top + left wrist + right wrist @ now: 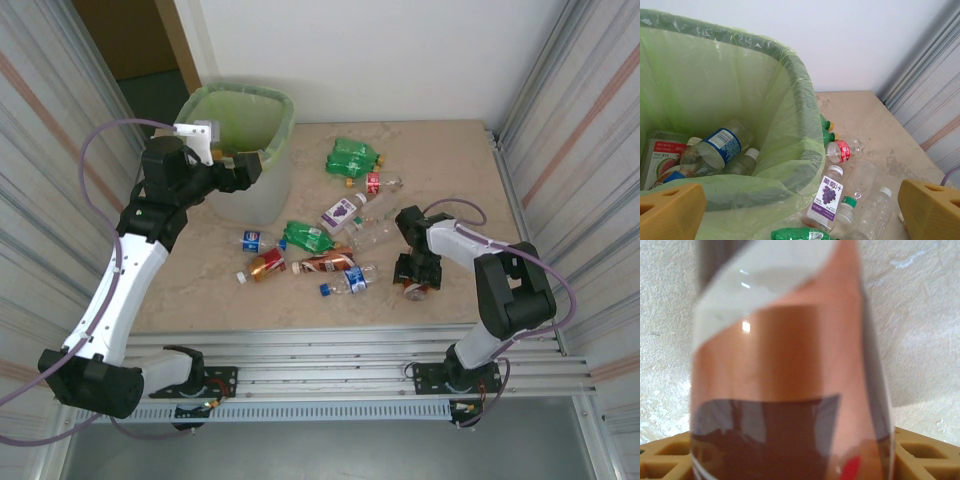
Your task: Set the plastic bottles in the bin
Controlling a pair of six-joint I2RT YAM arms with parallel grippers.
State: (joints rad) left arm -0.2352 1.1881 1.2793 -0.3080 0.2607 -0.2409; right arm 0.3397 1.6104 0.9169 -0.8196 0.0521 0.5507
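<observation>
Right gripper (415, 284): closing on brown-labelled bottle (790, 390), long axis across the fingers; bin (245, 92) lies far left. Left gripper (243, 167): fingers apart, over bin.

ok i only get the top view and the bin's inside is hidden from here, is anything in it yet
observer: yes, the left wrist view looks down into the bin; a clear bottle with a blue label lies at the bottom.
operator: just that one
observer: no, a white-capped bottle lies right beside it.
operator: and what's the right arm on
observer: the right wrist view has a brown-labelled bottle between the right jaws; i can't tell whether they grip it.
</observation>
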